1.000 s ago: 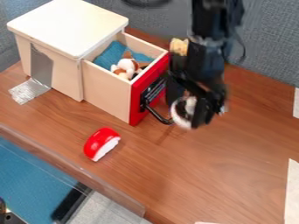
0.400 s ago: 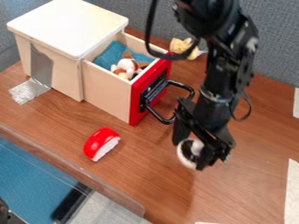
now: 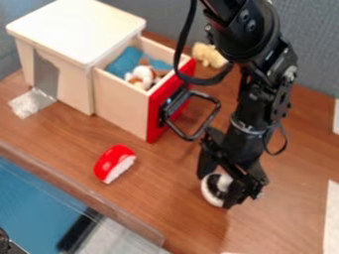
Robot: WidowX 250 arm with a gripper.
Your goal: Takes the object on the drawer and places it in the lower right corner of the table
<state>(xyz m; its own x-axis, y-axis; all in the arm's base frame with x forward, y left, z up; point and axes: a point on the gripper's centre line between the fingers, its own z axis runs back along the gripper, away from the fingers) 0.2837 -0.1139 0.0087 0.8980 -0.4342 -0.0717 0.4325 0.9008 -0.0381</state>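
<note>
A brown wood-grain table [image 3: 155,191] held a pale cabinet [image 3: 76,30] at far left, its red-fronted drawer [image 3: 122,110] pulled out to the right. A red-and-white toy [image 3: 114,162] lay on the near side, a yellowish object [image 3: 210,55] beyond the drawer, silvery tape [image 3: 28,103] beside the cabinet and white strips [image 3: 332,216] along the right edge.
</note>
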